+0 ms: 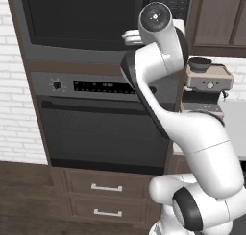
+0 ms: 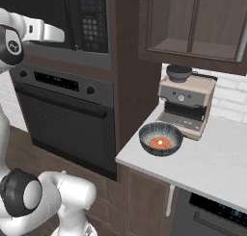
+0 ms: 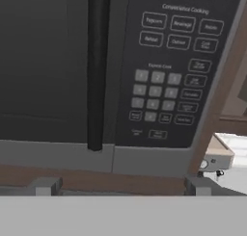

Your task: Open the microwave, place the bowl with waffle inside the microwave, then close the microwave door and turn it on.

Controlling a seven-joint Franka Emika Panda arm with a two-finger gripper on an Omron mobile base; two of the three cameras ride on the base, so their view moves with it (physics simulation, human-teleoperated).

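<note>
The microwave (image 1: 81, 18) is built in above the wall oven, and its door (image 3: 43, 61) is shut. A slim dark vertical handle (image 3: 96, 71) runs beside the keypad (image 3: 164, 85). My gripper (image 3: 123, 186) is open and empty, its fingertips (image 3: 46, 186) spread wide just in front of the microwave's lower edge, below the handle and keypad. From the base views the hand (image 1: 130, 36) (image 2: 48, 32) reaches toward the microwave front (image 2: 72, 18). The dark striped bowl (image 2: 160, 138), holding orange-red waffle, sits on the white counter (image 2: 207, 172) to the right, well away from the gripper.
A wall oven (image 1: 101, 128) (image 2: 62, 114) with knobs and a long bar handle is under the microwave. A beige espresso machine (image 2: 185, 102) (image 1: 206, 85) stands just behind the bowl. Wooden drawers (image 1: 105, 187) lie below the oven, and an upper cabinet (image 2: 193, 23) hangs over the counter.
</note>
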